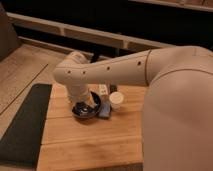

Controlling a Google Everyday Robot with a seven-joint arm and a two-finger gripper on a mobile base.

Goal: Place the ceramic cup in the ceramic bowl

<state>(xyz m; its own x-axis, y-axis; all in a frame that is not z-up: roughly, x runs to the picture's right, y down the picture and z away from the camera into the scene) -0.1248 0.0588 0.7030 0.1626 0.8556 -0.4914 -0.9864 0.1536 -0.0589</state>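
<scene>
One white arm [125, 70] reaches in from the right and bends down over the wooden tabletop [90, 145], its gripper [84, 106] well above the dark ceramic bowl [88, 117]; whether it is open or closed cannot be told. The ceramic cup [116, 100] stands upright just right of the bowl, ungripped, with a blue-grey block [104, 112] between them and a slim white bottle [103, 90] just behind

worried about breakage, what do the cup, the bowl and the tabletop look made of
The ceramic cup: plain, even cream-white, likely ceramic, though the look leaves plastic open. The ceramic bowl: near-black with shiny highlights, probably glazed ceramic. The tabletop: light wood, with plank seams showing. The pincer sits well above the bowl beside the cup.
</scene>
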